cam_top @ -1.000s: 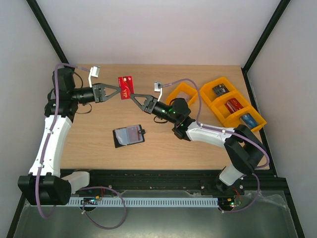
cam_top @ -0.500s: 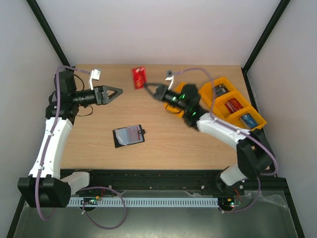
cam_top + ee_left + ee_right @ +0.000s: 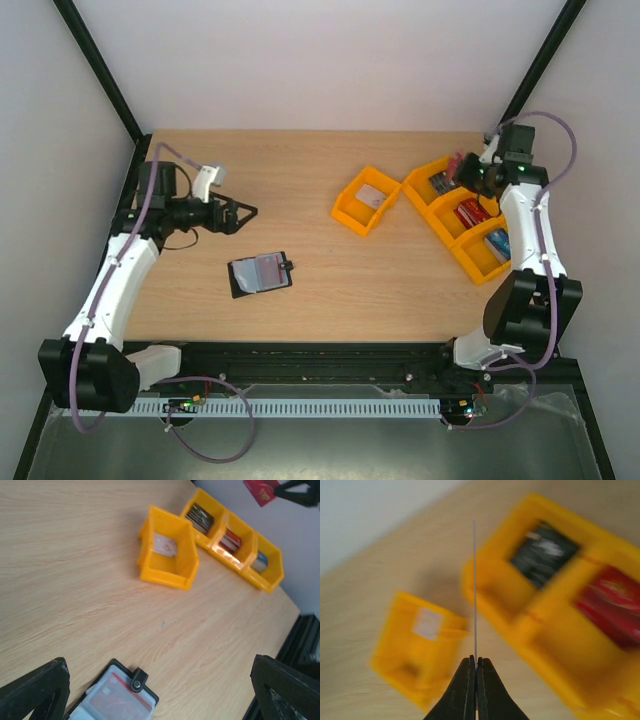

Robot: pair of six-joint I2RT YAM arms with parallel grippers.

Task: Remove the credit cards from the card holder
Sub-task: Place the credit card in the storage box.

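**A:** Top view, what did you have?
**B:** I had the left pincer (image 3: 243, 212) wide open and empty. The holder (image 3: 260, 272) lay open just nearside of it, its long axis across the table (image 3: 340, 295). The right pincer (image 3: 463, 172) hung well apart, over the tray (image 3: 452, 250).
**A:** Left wrist?
**B:** Holder at my bottom edge, low between the fingers (image 3: 37, 690); a red card (image 3: 261, 490) top right.
**A:** Right wrist?
**B:** Jaws pinched tight on that card, edge-on above the tray. For the holder, I judged the left arm nearer.
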